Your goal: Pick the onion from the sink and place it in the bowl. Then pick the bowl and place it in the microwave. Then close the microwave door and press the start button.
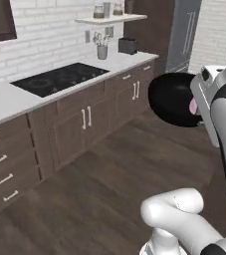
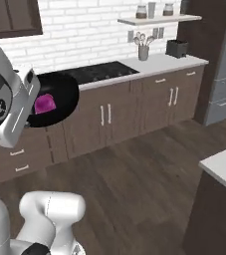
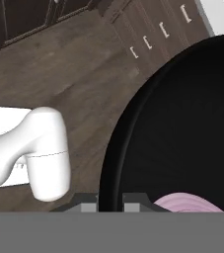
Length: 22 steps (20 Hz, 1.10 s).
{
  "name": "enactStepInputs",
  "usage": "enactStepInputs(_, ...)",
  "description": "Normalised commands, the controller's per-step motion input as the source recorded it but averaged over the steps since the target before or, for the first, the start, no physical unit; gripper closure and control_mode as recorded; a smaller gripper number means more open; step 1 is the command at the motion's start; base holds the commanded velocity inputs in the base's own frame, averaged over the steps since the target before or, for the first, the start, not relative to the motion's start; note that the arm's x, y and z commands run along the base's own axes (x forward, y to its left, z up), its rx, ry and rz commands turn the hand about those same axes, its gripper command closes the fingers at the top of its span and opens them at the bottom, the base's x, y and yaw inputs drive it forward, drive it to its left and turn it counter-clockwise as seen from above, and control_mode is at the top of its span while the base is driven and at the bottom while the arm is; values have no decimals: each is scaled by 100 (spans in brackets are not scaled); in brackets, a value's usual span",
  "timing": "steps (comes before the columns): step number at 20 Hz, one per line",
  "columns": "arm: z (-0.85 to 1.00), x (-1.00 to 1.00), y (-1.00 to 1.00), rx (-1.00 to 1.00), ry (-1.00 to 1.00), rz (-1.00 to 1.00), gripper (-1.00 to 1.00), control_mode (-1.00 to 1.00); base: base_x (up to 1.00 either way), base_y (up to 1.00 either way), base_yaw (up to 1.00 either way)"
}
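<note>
While the arm carries it through the open kitchen, the bowl (image 3: 182,128) hangs from the gripper (image 3: 109,203) by its rim alone, the two fingertips (image 3: 86,202) pinched narrowly on either side of the thin black edge. From where I stand it is well above the wooden floor (image 1: 99,184), with the cabinets (image 2: 134,112) and the cooktop (image 1: 59,78) behind it. The onion (image 2: 45,104) lies inside the bowl, just beyond the jaws and close to the gripped edge.

The bowl looks stiff and glossy, so I would judge it slippery; held at one point of the rim, the wide dish reaches far out from the jaws and will want to swing or twist. It seems tilted rather than level, and the round, light onion could roll across that smooth surface or out over the lip. A rim pinch is about the only hold a shallow bowl offers, so slow, level carrying looks wise. If dropped, it may well break.
</note>
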Motion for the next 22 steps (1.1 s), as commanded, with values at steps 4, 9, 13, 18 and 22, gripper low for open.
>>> enactStepInputs(4, 0, 0, 0, 0, 0, 0, 100, 100, 0, 0, -100)
enactStepInputs(9, 0, 0, 0, 0, 0, 0, 100, 100, 0, 0, -100)
enactStepInputs(13, 0, 0, 0, 0, 0, 0, 100, 100, 0, 0, -100)
enactStepInputs(18, 0, 0, 0, 0, 0, 0, 100, 100, 0, 0, -100)
enactStepInputs(22, 0, 0, 0, 0, 0, 0, 100, 100, 0, 0, -100)
